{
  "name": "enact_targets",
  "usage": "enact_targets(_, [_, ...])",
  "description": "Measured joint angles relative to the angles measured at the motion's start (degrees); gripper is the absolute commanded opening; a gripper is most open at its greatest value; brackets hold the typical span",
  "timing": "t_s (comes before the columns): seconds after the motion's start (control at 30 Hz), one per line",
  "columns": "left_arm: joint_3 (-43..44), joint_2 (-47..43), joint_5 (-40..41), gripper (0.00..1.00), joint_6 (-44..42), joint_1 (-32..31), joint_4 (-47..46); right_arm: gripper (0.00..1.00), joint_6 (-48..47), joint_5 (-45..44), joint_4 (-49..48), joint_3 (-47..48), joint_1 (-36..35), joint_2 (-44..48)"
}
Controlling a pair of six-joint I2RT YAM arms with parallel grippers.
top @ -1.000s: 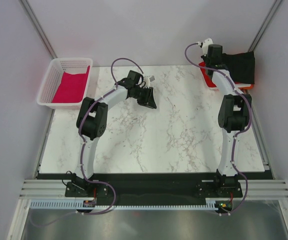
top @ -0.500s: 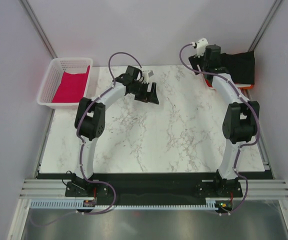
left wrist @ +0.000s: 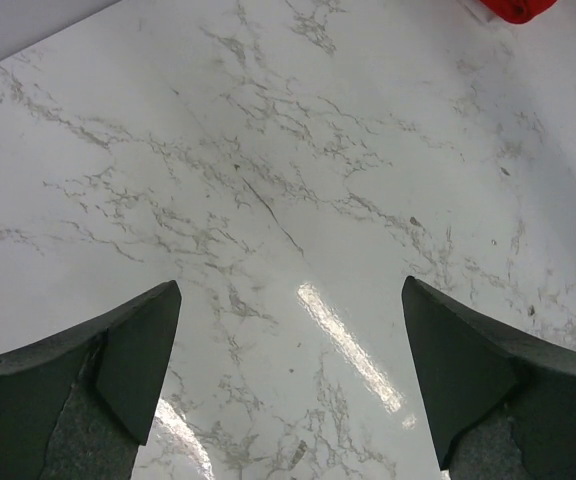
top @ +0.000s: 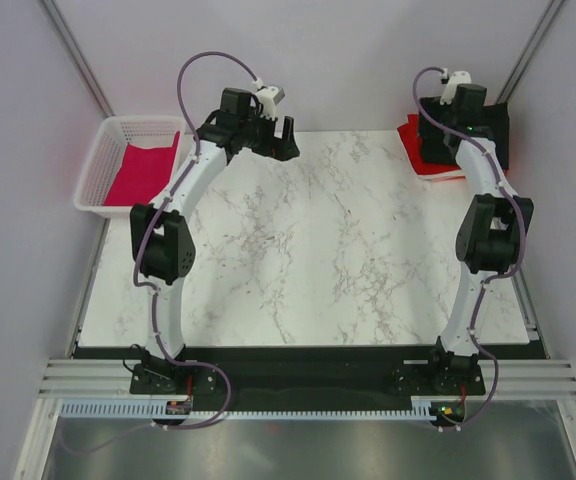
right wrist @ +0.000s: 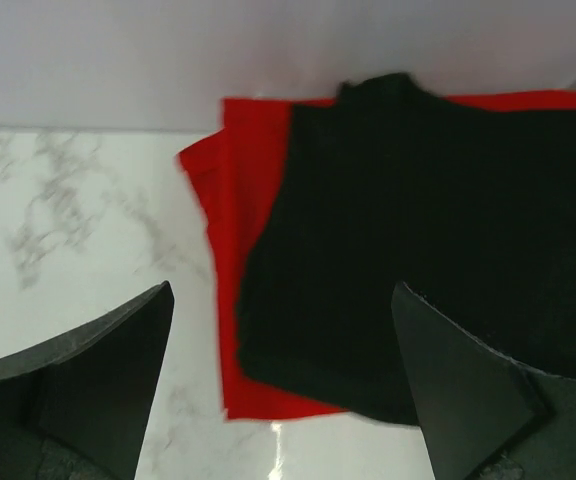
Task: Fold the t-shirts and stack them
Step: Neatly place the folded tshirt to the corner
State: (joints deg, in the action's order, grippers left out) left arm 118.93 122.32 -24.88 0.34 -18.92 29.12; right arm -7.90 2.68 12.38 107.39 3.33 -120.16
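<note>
**Two white-and-black robot arms**

The left arm (top: 190, 178) and right arm (top: 483, 168) have white links and bulky black joints. A purple cable (top: 208, 56) loops behind each claw, beside a small white camera block (top: 268, 95). The left claw (left wrist: 288, 350) and right claw (right wrist: 283, 360) have matte black, wedge-shaped fingers (left wrist: 133, 355).

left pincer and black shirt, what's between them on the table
Top view: bare marble table, then the edge of the red shirt under the black shirt.
</note>
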Motion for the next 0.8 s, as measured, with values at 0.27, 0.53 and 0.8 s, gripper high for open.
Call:
enact_targets(0.27, [-5.0, -0.1, 1.9, 0.97, 0.0, -1.7, 0.9, 0.94, 0.7, -3.9, 4.9, 22.9, 3.9, -13.4])
enact_targets(0.53, [-13.8, -1.6, -1.0, 0.97, 1.4, -2.4, 2.3, 0.84, 0.3, -5.6, 3.7, 30.7, 1.8, -20.6])
enact_targets(0.8, [-20.5, -8.3, -3.4, 0.96, 1.6, -2.4, 2.3, 0.69, -1.7, -8.9, -0.4, 32.6, 1.8, -28.4])
